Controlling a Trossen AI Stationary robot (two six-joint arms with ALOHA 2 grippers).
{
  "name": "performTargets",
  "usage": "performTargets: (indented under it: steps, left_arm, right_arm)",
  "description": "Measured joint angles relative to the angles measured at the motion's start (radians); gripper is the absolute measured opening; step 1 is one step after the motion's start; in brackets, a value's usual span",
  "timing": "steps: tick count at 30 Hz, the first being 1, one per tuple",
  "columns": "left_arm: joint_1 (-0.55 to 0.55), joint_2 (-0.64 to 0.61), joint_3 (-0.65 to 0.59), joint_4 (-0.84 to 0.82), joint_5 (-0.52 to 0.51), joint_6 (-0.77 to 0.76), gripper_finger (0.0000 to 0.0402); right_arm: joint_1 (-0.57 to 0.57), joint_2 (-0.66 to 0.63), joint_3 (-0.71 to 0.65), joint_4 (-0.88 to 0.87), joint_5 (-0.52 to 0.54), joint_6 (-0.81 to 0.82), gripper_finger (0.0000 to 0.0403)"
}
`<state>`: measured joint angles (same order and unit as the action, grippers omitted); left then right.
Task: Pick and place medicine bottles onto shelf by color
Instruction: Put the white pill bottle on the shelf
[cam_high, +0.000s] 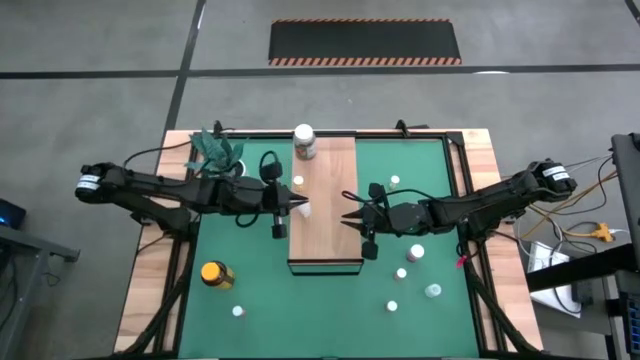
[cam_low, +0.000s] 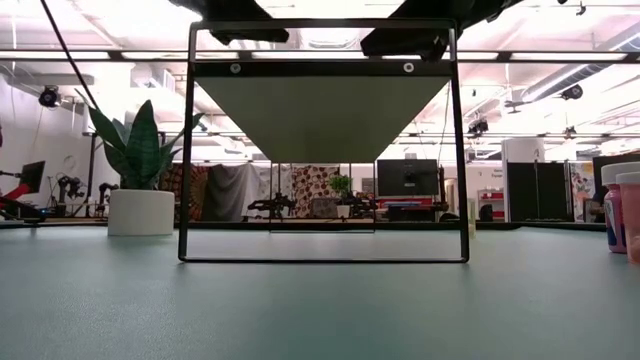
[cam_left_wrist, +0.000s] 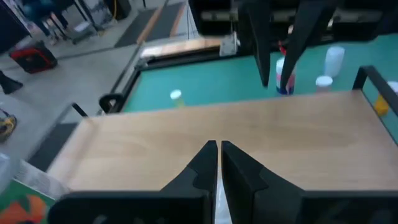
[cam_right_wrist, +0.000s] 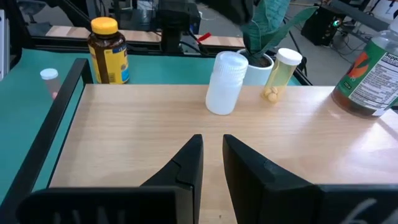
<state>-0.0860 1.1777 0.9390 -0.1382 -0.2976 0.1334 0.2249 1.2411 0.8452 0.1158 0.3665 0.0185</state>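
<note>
Both end effectors over shelf (cam_high: 325, 200).

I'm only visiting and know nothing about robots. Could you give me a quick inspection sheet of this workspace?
Surface: green mat on a wooden table; the shelf lies across the middle.
Job's things: white-lidded jar and white bottle on the shelf; amber jar and small bottles on the mat.
Clutter: potted plant at the far left corner.
End effectors: left end effector at the shelf's left edge, by the white bottle; right end effector over its right edge, fingers open.
Cables: yellow cable on the floor right of the table.
Surroundings: striped floor mat beyond the table; a person's legs seen in the background.
</note>
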Motion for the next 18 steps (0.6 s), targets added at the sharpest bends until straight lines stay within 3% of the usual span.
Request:
performTargets:
  steps: [7,18]
  left_arm:
    - [0.002,0.015,-0.004,0.032,-0.003,0.007,0.0003]
    - [0.001,0.029,-0.004,-0.121,-0.057,-0.076,0.0003]
  right_arm:
    - [0.000,0.003,0.000,-0.007,0.000,-0.003,0.0054]
    - [0.000,0.010,-0.012,-0.009,-0.004,0.000,0.0054]
